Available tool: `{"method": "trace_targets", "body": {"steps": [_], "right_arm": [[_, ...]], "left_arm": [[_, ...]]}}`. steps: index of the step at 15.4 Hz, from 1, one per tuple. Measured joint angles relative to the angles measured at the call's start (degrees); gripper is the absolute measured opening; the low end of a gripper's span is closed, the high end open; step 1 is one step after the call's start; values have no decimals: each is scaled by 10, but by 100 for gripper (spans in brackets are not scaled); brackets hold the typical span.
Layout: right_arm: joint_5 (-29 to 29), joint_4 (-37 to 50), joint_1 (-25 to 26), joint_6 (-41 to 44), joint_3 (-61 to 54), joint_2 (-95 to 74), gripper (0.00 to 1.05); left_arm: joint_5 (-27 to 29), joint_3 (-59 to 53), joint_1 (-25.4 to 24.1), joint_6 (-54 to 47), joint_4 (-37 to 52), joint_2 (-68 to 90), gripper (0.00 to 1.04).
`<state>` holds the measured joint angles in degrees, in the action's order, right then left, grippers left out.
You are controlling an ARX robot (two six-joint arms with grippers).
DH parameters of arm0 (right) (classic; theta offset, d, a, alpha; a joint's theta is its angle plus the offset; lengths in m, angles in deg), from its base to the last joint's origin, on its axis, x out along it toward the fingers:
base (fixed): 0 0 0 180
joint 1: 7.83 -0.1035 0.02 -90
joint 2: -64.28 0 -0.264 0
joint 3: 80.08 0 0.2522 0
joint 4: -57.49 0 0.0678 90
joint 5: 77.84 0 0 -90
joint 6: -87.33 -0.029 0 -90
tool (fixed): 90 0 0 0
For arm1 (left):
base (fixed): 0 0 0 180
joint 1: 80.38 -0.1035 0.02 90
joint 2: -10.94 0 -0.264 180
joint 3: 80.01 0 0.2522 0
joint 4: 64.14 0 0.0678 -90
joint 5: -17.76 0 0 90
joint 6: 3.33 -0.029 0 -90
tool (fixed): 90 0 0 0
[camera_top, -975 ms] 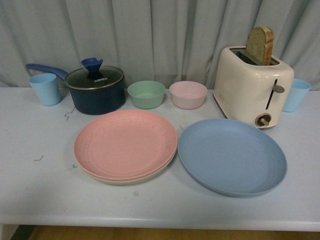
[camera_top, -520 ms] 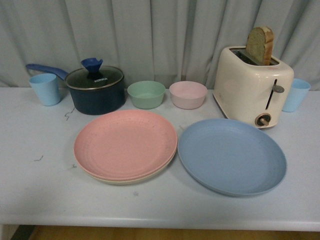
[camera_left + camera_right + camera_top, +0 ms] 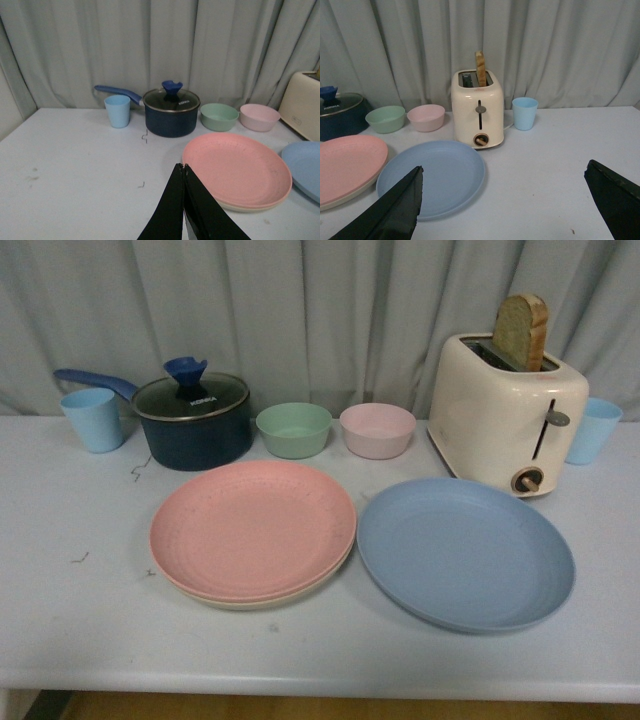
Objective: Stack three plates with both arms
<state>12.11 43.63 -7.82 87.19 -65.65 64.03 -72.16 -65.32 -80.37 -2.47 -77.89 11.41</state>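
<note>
The pink plate (image 3: 252, 528) is seen lying on top of the beige plate (image 3: 262, 601), of which only a thin rim is shown along the near edge. This pair is set on the bench (image 3: 80, 630), a little left of the middle. The blue plate (image 3: 465, 552) is laid flat on the bench just beside them on the right and is not stacked. Whether its rim touches theirs cannot be told.

Behind the stacked pair a dark blue pot (image 3: 195, 430) is placed, closed by a glass lid (image 3: 190, 397) with a blue knob, its handle pointed left. A green bowl (image 3: 293, 429) and a pink bowl (image 3: 377, 430) are set side by side to the right of the pot. Behind the blue plate a cream toaster (image 3: 505, 415) is found, with a slice of bread (image 3: 520, 330) standing upright in one slot. A light blue cup (image 3: 92, 418) is placed left of the pot, under its handle. A second light blue cup (image 3: 592, 428) is partly hidden behind the toaster on the right. A grey curtain (image 3: 320, 310) is hung behind everything.

In the left wrist view the left hand (image 3: 182, 167) is shown with its black fingers pressed together, nothing pinched, clear of the stacked plates. In the right wrist view the right hand (image 3: 504, 172) is shown spread wide, nothing held, with the blue plate lying near one finger.
</note>
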Motion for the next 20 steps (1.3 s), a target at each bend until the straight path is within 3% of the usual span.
{"method": "trace_targets", "body": {"steps": [2, 4, 5, 6, 7, 8, 10, 11, 12, 13, 16, 20], "right_arm": [[0, -1, 0, 0, 0, 0, 98], [0, -1, 0, 0, 0, 0, 98], [-85, 42, 33, -8, 0, -27, 98], [-209, 159, 107, -20, 4, -132, 98], [-272, 269, 142, -29, 7, -250, 98], [-278, 400, 132, -33, 26, -398, 98], [-186, 602, 106, -42, 110, -651, 98], [-128, 654, 85, -49, 160, -771, 98], [-71, 682, 57, -48, 203, -886, 98], [-40, 632, 38, -59, 243, -967, 98], [46, 590, -13, -71, 310, -1140, 98], [78, 464, -28, -122, 398, -1202, 98]], "left_arm": [[0, -3, 0, 0, 0, 0, 2], [0, -3, 0, 0, -2, 0, 22], [0, -3, 0, 0, -3, 0, 35], [-2, -3, 0, 0, -2, 0, 47], [0, -3, 0, 0, -2, 0, 58], [0, -3, 0, 0, -2, 0, 71], [0, -3, 0, 0, -2, 0, 94], [0, -3, 0, -1, -2, 0, 99], [0, -3, 0, -1, -2, 0, 98], [0, -3, 0, -1, -2, 0, 98], [0, -3, 0, -1, -2, 0, 98], [0, -3, 0, -1, -2, 0, 98]]}}
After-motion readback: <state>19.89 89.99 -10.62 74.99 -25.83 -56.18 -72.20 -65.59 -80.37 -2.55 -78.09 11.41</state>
